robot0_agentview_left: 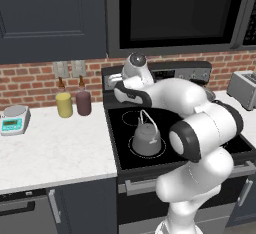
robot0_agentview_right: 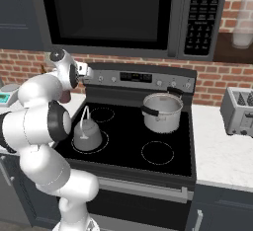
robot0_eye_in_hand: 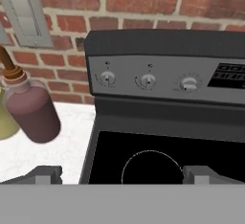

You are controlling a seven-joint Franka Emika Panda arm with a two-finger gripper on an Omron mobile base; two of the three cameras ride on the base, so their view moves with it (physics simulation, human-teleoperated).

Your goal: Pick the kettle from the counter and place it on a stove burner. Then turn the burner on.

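Kettle (robot0_agentview_left: 146, 139) was seen upright on stove burner (robot0_agentview_left: 161, 150), front-left of black cooktop (robot0_agentview_right: 126, 143), no longer on counter (robot0_agentview_left: 50, 150). Gripper (robot0_eye_in_hand: 122, 174) was held up near control panel (robot0_eye_in_hand: 167, 82), jaws spread fully wide, nothing held. Knobs (robot0_eye_in_hand: 147, 81) were seen straight ahead of fingertips (robot0_eye_in_hand: 203, 174). Kettle was judged light, rigid, smooth metal, perhaps slippery on dome; thin arched handle (robot0_agentview_left: 146, 115) was judged best place for hold. Steel pot (robot0_agentview_right: 162, 111) stood on rear-right burner, well apart.

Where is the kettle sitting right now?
The kettle stands upright on the large front-left burner of the black cooktop, seen in both base views. The steel pot sits behind it to the right, well apart.
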